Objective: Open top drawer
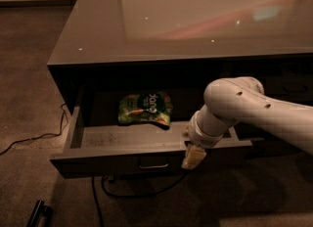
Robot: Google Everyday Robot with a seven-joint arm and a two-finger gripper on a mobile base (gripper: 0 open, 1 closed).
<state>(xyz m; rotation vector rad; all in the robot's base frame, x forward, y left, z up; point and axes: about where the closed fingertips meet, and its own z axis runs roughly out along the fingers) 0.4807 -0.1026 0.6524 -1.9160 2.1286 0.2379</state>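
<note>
Top drawer [100, 163]: wide, shallow, dark grey; pulled well out from under the glossy counter top [195, 20]; flat front faces near; small metal bar handle [153, 164] at the centre of the front; grey tray floor exposed

Snack bag [145, 109]: green, crumpled; lies inside the drawer toward its far side, roughly mid-width

Gripper [194, 156]: pale tan; at the top edge of the drawer front, just right of the handle, overlapping the front; it is not clamped on the edge; whether it is wide or narrow cannot be told

Arm [244, 106]: white, rounded; enters from the right and bends down over the drawer's right part

Cable [30, 139]: thin, dark; trails over the brown carpet left of the drawer

Dark bar-shaped object [38, 214]: on the carpet, near left corner
</note>
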